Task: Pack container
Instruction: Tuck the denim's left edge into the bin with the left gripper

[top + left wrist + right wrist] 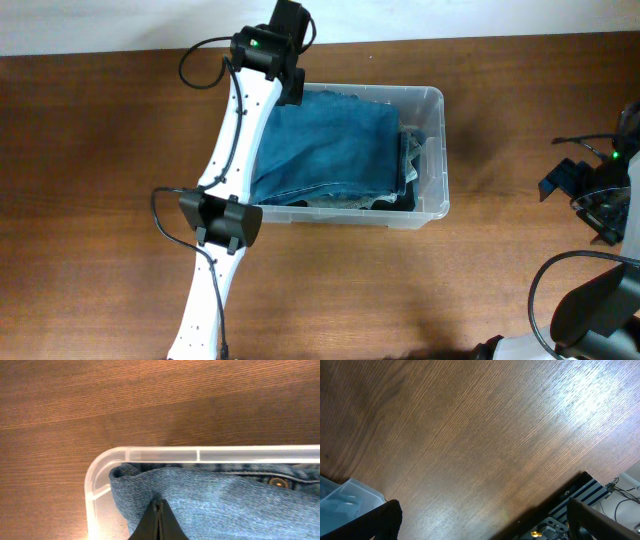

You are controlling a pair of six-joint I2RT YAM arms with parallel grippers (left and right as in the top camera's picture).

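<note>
At the container (100, 467) corner, my left gripper's (159, 519) fingers are together, tips pressed into the folded jeans (225, 500) inside. My right gripper (482, 506) stands spread and empty, well apart over the table (470, 435). I judge packing nearly complete: jeans in, container mid-table.

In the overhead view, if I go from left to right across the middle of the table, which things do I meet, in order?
Left arm → jeans → right wall of the container → bare table → right arm.
</note>
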